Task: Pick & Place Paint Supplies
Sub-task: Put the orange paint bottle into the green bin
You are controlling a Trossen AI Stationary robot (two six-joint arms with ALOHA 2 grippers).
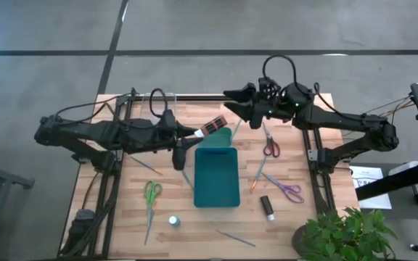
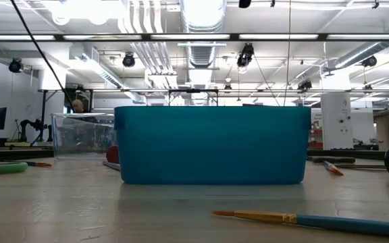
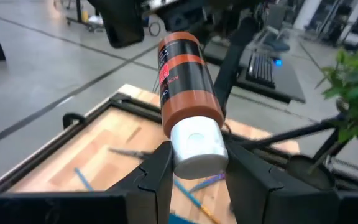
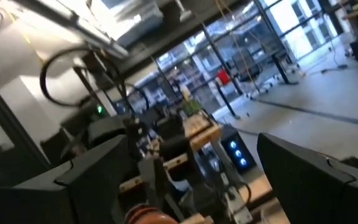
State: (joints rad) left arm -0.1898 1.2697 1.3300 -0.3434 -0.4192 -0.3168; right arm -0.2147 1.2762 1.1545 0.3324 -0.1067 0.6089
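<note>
My left gripper (image 1: 199, 133) is over the far left corner of the teal tray (image 1: 217, 190) and is shut on a dark red paint bottle (image 1: 214, 127) with black bands and a white cap. My right gripper (image 1: 239, 104) hovers open just beyond the tray's far edge, a little past the bottle's free end, and touches nothing. Its wrist view shows wide-spread fingers (image 4: 92, 171) with the dark red bottle (image 4: 146, 215) low between them. On the table lie green scissors (image 1: 152, 193), red scissors (image 1: 270, 146), purple scissors (image 1: 289, 191), a black bottle (image 1: 267, 208), a white-capped bottle (image 1: 173, 220) and several brushes (image 1: 259, 174). My left gripper pinches the dark red bottle by its white cap end (image 3: 196, 151) between its two fingers (image 3: 158, 176). The fingers come roughly level from the table's left. The bottle is lifted clear and sticks out beyond the fingertips toward the right arm, its body (image 3: 186, 78) slanting away from them.
The low view shows the teal tray's wall (image 2: 211, 145), a clear plastic box (image 2: 82, 135) behind it on the left, and a brush (image 2: 316, 220) in front. A potted plant (image 1: 343, 235) stands at the near right corner. Dark frames run along both table sides.
</note>
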